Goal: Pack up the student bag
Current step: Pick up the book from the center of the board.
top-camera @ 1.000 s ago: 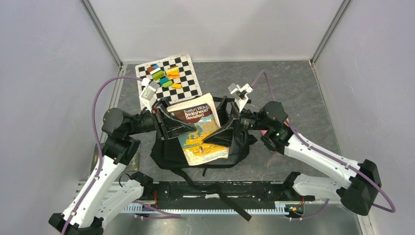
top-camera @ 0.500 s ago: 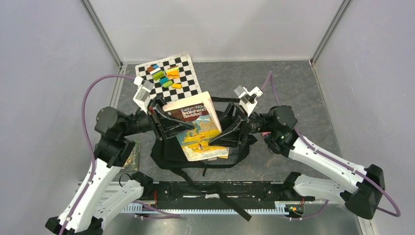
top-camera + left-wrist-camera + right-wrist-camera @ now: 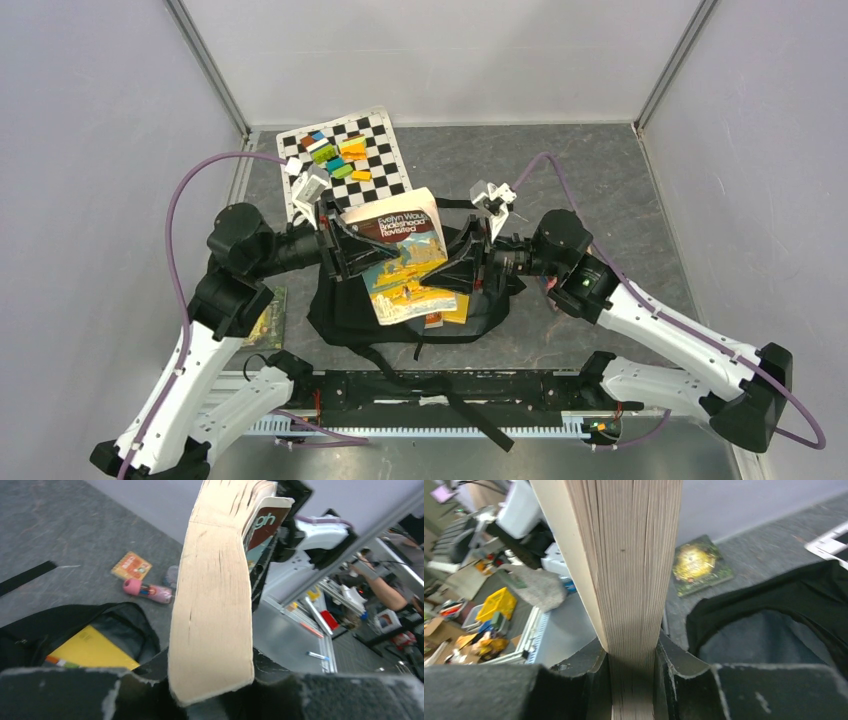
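Top external: book (image 3: 405, 262) over open bag (image 3: 340, 308)

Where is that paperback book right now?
The paperback book is mid-table in the top view, clamped between the left gripper and the right gripper over the open student bag, with the checkerboard sheet beyond it.

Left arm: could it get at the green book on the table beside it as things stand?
Probably not yet. The left gripper is clamped on the paperback, which the right gripper also grips, over the student bag. The green book lies uncovered, but tight by the arm's elbow.
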Robot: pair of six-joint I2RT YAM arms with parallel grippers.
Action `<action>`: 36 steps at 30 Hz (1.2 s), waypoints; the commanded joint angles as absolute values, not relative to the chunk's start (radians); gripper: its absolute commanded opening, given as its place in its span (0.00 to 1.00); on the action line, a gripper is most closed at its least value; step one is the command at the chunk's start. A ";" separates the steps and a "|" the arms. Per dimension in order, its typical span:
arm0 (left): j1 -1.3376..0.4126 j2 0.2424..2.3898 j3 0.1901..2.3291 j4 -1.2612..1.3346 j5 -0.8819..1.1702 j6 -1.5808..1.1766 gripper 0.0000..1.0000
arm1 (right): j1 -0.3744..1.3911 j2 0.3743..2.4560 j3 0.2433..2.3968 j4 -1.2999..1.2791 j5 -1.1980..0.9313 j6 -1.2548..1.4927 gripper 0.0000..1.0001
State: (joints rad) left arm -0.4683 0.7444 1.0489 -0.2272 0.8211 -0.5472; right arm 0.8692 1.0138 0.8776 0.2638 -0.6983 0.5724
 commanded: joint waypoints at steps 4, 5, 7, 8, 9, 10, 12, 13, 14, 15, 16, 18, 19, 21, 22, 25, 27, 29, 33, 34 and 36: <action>-0.459 0.730 1.108 -0.385 0.498 -0.331 0.12 | 0.874 0.939 0.928 -0.089 -0.302 0.458 0.00; -0.459 0.733 1.096 -0.382 0.509 -0.337 0.21 | 0.873 0.925 0.921 -0.088 -0.265 0.469 0.00; -0.459 0.748 1.074 -0.380 0.524 -0.359 0.70 | 0.871 0.895 0.903 -0.088 -0.208 0.489 0.00; -0.459 0.754 1.065 -0.385 0.525 -0.369 0.84 | 0.868 0.883 0.894 -0.092 -0.181 0.496 0.00; -0.459 0.759 1.057 -0.394 0.517 -0.383 0.97 | 0.858 0.868 0.887 -0.100 -0.146 0.502 0.00; -0.459 0.763 1.048 -0.407 0.501 -0.392 0.99 | 0.848 0.857 0.884 -0.117 -0.114 0.503 0.00; -0.459 0.761 1.024 -0.451 0.435 -0.410 1.00 | 0.819 0.829 0.884 -0.161 -0.046 0.502 0.00; -0.459 0.759 1.012 -0.470 0.397 -0.418 1.00 | 0.809 0.821 0.884 -0.188 -0.016 0.497 0.00; -0.459 0.759 0.995 -0.495 0.358 -0.433 1.00 | 0.797 0.812 0.882 -0.215 0.022 0.495 0.00; -0.459 0.761 0.975 -0.512 0.335 -0.451 1.00 | 0.786 0.809 0.878 -0.237 0.045 0.494 0.00; -0.459 0.765 0.958 -0.526 0.330 -0.463 1.00 | 0.775 0.808 0.868 -0.260 0.053 0.497 0.00; -0.459 0.771 0.911 -0.536 0.342 -0.491 1.00 | 0.761 0.802 0.833 -0.279 0.045 0.524 0.00; -0.460 0.768 0.890 -0.533 0.348 -0.500 1.00 | 0.759 0.794 0.811 -0.288 0.045 0.540 0.00; -0.461 0.752 0.847 -0.526 0.355 -0.512 1.00 | 0.759 0.764 0.765 -0.297 0.043 0.588 0.00; -0.460 0.738 0.825 -0.517 0.360 -0.521 1.00 | 0.759 0.742 0.742 -0.298 0.041 0.621 0.00; -0.460 0.722 0.762 -0.471 0.390 -0.562 1.00 | 0.759 0.684 0.679 -0.294 0.023 0.718 0.00; -0.462 0.737 0.721 -0.438 0.428 -0.598 1.00 | 0.759 0.664 0.649 -0.290 0.003 0.768 0.00; -0.466 0.756 0.693 -0.426 0.426 -0.609 1.00 | 0.759 0.657 0.612 -0.264 -0.064 0.821 0.00; -0.466 0.774 0.681 -0.426 0.432 -0.596 0.82 | 0.759 0.655 0.533 -0.174 -0.181 0.939 0.00; -0.467 0.776 0.684 -0.416 0.447 -0.597 0.73 | 0.759 0.655 0.517 -0.152 -0.212 0.973 0.00; -0.468 0.784 0.693 -0.391 0.484 -0.599 0.53 | 0.759 0.656 0.505 -0.134 -0.243 1.007 0.00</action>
